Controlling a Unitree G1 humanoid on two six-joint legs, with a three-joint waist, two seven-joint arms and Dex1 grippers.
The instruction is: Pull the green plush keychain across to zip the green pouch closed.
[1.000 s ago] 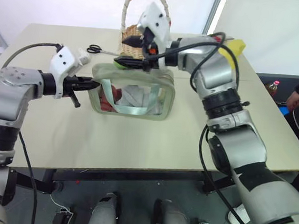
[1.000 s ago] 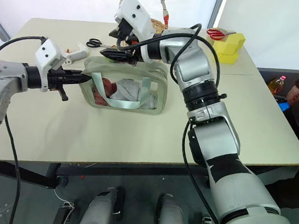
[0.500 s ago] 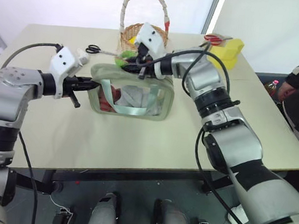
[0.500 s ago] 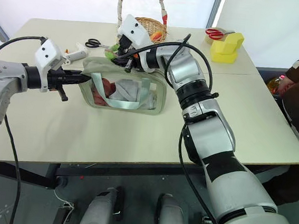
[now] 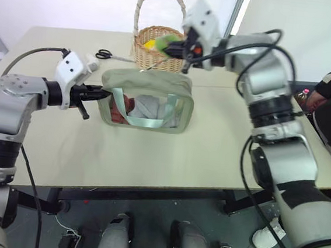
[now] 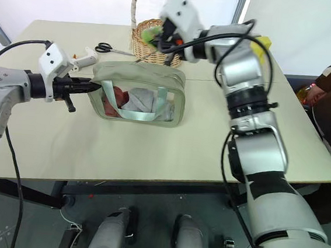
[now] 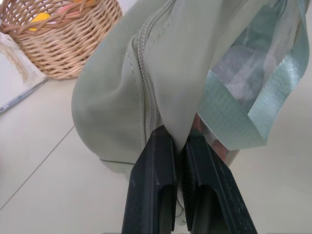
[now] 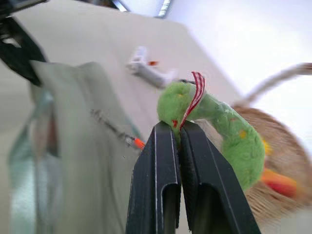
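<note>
In front of me stands a pale beige table [image 5: 150, 158], its top plain and matte. On it the green pouch [image 5: 147, 102] sits upright near the middle, clear window facing me. Behind the pouch rests a wicker basket [image 5: 155, 44] with a tall wrapped handle. Black-handled scissors [image 5: 106, 54] lie flat off to my left of the basket, with a white tool [image 6: 85, 59] near them. A yellow block [image 6: 261, 44] sits at the far right.
</note>
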